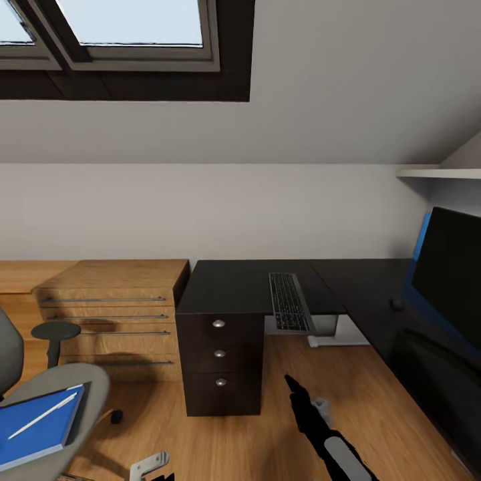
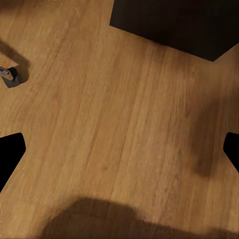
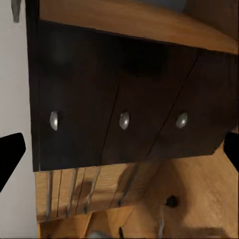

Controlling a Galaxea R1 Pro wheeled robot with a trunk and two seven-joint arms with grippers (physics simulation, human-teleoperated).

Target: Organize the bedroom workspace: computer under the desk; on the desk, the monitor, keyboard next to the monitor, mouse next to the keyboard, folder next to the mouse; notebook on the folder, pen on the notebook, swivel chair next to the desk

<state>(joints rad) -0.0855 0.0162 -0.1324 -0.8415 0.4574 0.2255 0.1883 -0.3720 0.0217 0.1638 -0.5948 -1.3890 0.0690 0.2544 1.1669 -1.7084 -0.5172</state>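
- We face a pale wall under a sloped ceiling with a skylight point(image 1: 133, 27), above a wooden floor point(image 1: 200, 434).
- A dark L-shaped table point(image 1: 234, 287) fills the corner; its drawer unit point(image 1: 219, 354) has three drawers, all closed, each with a round silver knob.
- The keyboard point(image 1: 289, 300) lies on the table, its near end jutting past the edge.
- The monitor point(image 1: 451, 267) stands on the table's right wing, with a small dark object, perhaps the mouse point(image 1: 397, 304), just left of it.
- A light wooden dresser point(image 1: 113, 314) stands beside the drawer unit, its drawers closed.
- The swivel chair point(image 1: 87, 394) sits well apart from the table, carrying a blue folder point(image 1: 37, 427) with a white pen point(image 1: 43, 415) on top.
- Our right gripper point(image 1: 294, 387) hangs above the floor; its fingers point(image 3: 10, 154) stand wide apart before the drawer unit.
- Our left gripper's fingers point(image 2: 10, 152) are likewise apart, over the floor.
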